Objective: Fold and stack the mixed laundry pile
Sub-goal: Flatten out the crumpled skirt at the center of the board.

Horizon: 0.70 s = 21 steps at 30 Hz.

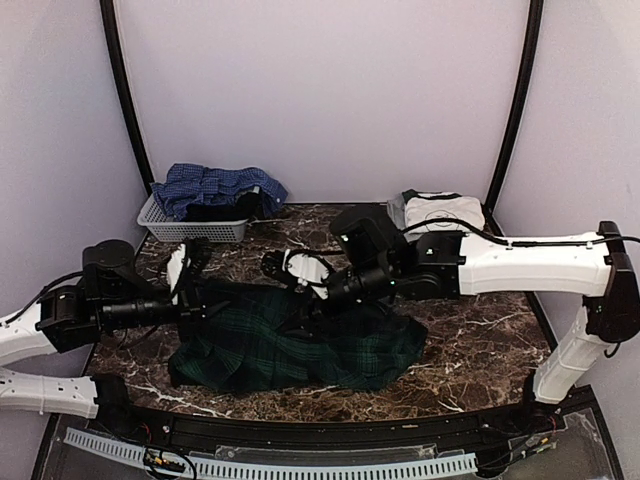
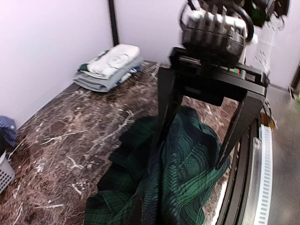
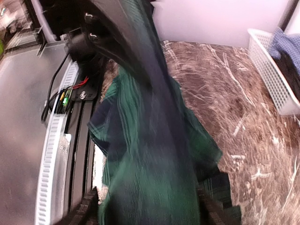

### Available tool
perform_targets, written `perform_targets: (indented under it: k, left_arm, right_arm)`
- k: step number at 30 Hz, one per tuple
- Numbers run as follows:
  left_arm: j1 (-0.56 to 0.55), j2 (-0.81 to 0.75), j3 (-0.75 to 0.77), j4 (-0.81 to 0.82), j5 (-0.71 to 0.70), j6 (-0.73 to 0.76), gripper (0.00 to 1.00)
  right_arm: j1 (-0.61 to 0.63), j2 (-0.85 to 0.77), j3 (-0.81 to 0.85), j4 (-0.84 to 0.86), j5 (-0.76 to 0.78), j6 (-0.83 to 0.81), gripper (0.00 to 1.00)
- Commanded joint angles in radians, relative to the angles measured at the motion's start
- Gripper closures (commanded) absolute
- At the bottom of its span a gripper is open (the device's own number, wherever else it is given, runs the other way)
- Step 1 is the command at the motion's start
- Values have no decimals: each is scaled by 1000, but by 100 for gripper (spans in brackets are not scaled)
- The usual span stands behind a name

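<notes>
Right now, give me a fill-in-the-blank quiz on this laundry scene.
1. The blue checked shirt sits in the ___.
2. The tartan shirt on the table is dark ___.
3. The top garment of the folded stack is ___.
Missing words: basket; green; white.

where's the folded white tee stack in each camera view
Top external: folded stack, far right corner.
Left wrist: stack, upper left of the picture.
Right wrist: not in it.
Shared landmark: green tartan shirt, central in all three.
</notes>
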Motion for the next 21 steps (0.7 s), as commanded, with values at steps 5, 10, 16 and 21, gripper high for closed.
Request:
perform_targets:
  k: [5,10,16,21]
  left_arm:
    - [161,-208,-112,43,-82,-329,100]
    - [162,-47,-36,-69,-219,-450,100]
    - [274,414,393,-230,-379,-333,100]
    - [571,656,883,-292,-319,-295,100]
  right_arm:
    - [-312,-106,-142,67,-196,262,29]
    - [-404,71,-69,-71,-320,316,26]
    - [-486,62,-111,19,-355,426,23]
    - [-631,-45,-137,48,-358,498,23]
